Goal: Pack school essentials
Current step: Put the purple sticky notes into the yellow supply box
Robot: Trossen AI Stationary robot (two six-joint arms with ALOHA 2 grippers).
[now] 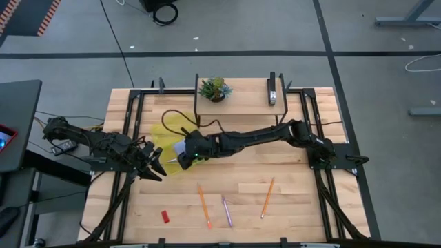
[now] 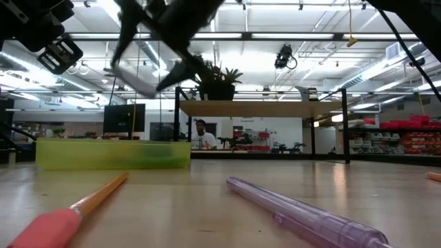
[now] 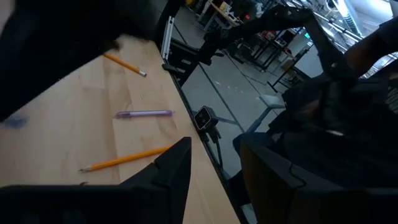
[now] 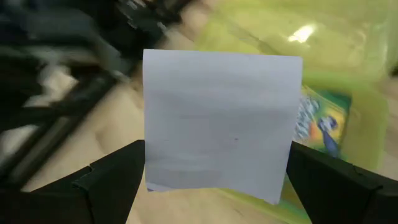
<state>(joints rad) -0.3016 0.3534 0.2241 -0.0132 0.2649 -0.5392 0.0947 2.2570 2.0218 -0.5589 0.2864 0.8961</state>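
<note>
My right pincer grips the pale blue square notepad, one finger on each side edge, jaws spread wide around it. I hold the pad in the air over the near edge of the yellow-green translucent case, which lies open on the tabletop. Inside the case, just past the pad's edge, lies the crayon box, flat, with its green and yellow printed face up. From above, my right arm reaches across from the right side of the tabletop to the case, and the notepad shows as a pale patch at my right pincer.

My left pincer sits just beside the case on its left, above the wood. Its fingers stand partly apart with nothing between them that I can make out.

Nearer the front edge the rest lies loose on the wood: two orange pencils, well apart, with the purple pen between them, close to the left pencil. The small red eraser lies off to the left of these, near the front edge.

At the back, a raised wooden shelf carries the small potted plant and the black stapler, at opposite ends.
</note>
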